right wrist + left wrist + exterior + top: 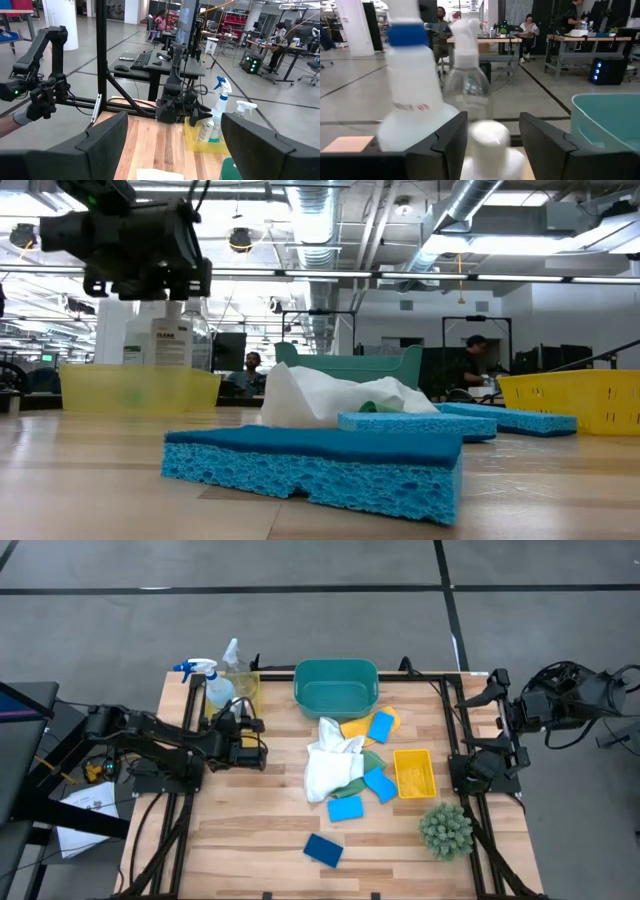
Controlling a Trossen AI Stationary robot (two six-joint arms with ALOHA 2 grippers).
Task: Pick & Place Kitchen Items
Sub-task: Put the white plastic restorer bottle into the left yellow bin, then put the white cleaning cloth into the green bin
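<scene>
Open-plan lab/workshop: exposed silver ceiling ducts, grey concrete floor, black desks with computers, seated people.

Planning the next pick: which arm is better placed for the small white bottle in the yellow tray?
Left. Left gripper is part open with the small white bottle below and beyond its fingers; right gripper waits open at the table's far right edge.

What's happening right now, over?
Left pincer part open, above and short of small white bottle in yellow tray. Right pincer open, waiting at table edge. Spray bottle close beside.
</scene>
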